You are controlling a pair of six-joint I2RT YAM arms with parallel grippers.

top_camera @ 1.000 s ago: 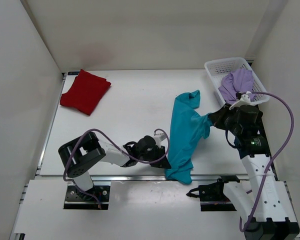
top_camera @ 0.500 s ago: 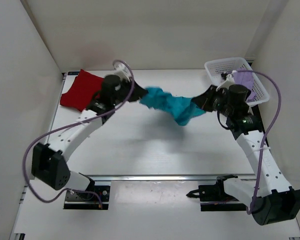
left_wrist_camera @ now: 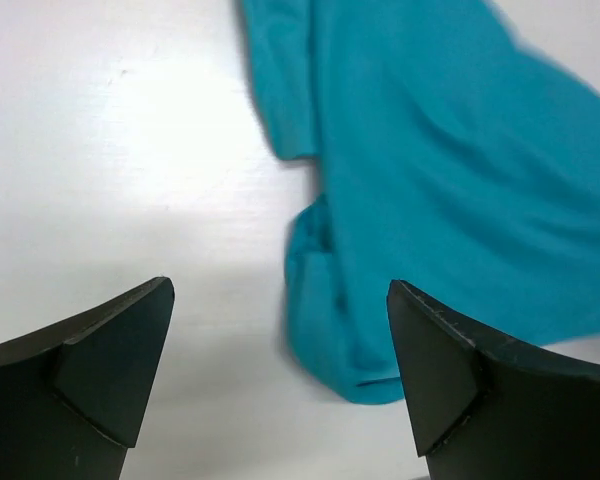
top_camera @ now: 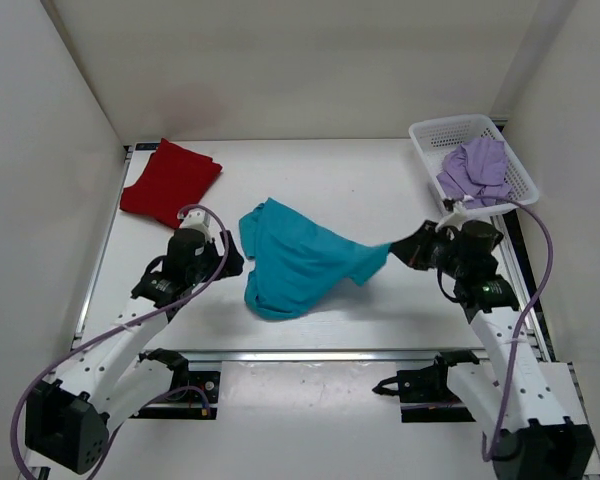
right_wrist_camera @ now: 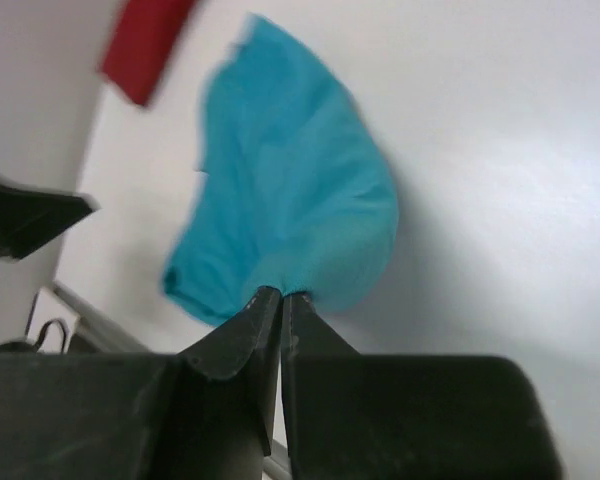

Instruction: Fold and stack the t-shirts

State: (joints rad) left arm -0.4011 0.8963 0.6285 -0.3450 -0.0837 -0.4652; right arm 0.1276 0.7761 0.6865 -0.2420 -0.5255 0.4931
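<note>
Teal shirt pinched by R gripper; L gripper spread wide, prob. clear of cloth.

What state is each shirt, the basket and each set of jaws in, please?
teal shirt: unfolded, rumpled on table, one corner pinched.
red shirt: folded, flat on table.
lavender shirt: crumpled in basket.
basket: upright, holding lavender shirt.
left jaws: open, empty.
right jaws: shut on teal shirt.

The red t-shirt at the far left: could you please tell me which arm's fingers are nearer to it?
Left. The left fingers stand open just on the near side of the red t-shirt; the right fingers are far across the table, shut on the teal t-shirt.
</note>
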